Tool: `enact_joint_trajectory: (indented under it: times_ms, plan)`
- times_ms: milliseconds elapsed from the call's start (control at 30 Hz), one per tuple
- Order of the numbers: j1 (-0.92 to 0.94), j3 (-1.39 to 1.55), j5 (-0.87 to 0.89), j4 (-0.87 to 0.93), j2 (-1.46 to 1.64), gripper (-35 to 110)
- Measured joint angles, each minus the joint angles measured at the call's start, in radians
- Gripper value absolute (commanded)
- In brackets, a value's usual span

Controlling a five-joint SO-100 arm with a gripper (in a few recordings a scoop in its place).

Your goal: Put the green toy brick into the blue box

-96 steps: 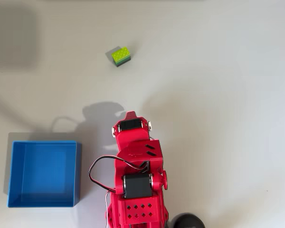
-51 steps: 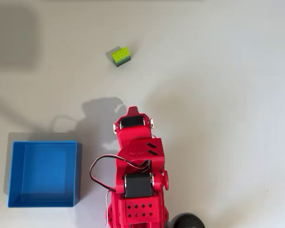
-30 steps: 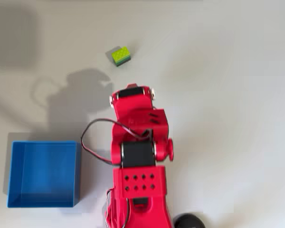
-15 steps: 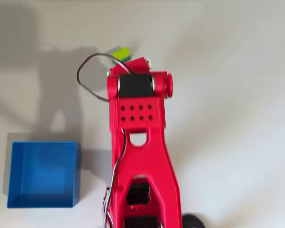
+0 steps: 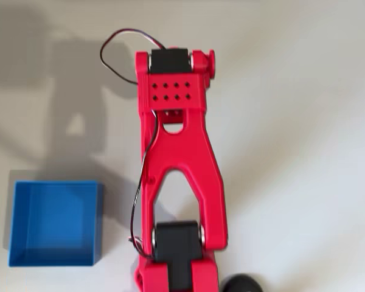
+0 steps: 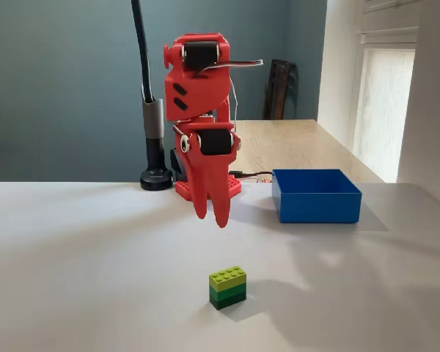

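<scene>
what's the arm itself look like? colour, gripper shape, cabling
Bright red plastic arm with black motor blocks set in at the joints. A plate near the wrist has two rows of small round holes. The gripper is two red fingers tapering to points. A thin dark cable loops out beside the arm.

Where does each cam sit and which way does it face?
Overhead view: above the white table, looking straight down; red arm's upper links reach up-frame, square blue plastic box lower left.
Fixed view: low at the table's far end, facing the arm's base; gripper hangs above the small lime-green studded brick.
Shared: arm and blue box.
</scene>
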Motion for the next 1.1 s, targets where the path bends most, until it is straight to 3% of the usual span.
enact_joint_trajectory:
  times_ms: [767,1100]
  plan:
    - [-0.064,-0.403,-0.055,0.015,-0.462,26]
    - [-0.064,-0.48,-0.071,0.015,-0.563,17]
